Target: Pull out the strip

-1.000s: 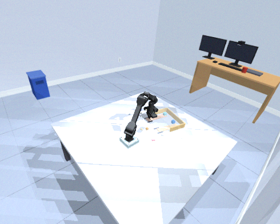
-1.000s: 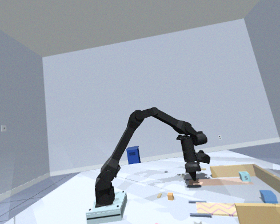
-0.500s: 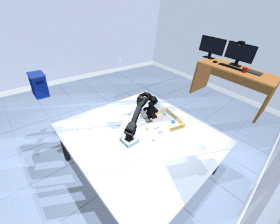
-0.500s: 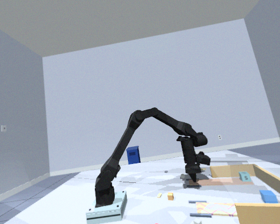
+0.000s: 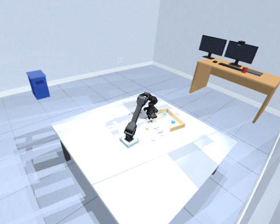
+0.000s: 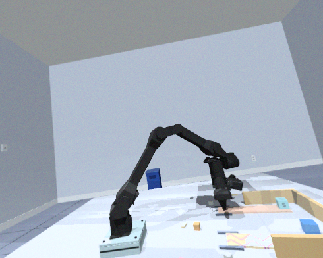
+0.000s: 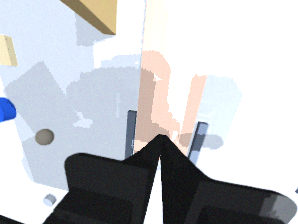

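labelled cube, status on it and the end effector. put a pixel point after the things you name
End effector (image 5: 151, 119) (image 6: 225, 210) (image 7: 161, 138) shut, holding nothing, low over pink strip (image 6: 253, 209) (image 7: 156, 107); labelled cube (image 5: 164, 114) (image 6: 281, 203) upright on strip's far end; blue block (image 5: 173, 122) (image 6: 309, 226) off to one side
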`<move>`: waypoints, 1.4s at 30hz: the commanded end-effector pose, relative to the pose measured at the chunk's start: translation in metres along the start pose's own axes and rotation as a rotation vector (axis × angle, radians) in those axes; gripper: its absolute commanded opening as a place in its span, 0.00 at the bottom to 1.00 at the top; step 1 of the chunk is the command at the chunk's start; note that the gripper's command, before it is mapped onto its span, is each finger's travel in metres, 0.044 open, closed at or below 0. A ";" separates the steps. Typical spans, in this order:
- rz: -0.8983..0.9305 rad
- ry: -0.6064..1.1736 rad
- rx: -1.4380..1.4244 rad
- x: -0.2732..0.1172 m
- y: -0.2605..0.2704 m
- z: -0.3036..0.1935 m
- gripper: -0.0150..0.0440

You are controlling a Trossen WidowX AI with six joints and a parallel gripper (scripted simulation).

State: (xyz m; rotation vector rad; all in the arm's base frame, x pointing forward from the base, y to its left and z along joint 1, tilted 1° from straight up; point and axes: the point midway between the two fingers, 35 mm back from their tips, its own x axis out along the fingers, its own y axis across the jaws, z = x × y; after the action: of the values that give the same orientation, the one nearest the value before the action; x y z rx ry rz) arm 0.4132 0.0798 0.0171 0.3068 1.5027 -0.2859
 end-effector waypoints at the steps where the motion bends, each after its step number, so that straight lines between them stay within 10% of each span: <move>1: 0.002 -0.002 -0.004 0.001 0.000 0.001 0.25; 42: 0.002 -0.001 -0.004 0.005 0.002 -0.003 0.25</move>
State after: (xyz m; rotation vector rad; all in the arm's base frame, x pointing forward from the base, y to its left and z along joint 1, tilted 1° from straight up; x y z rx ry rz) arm 0.4163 0.0800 0.0162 0.3096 1.4911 -0.2829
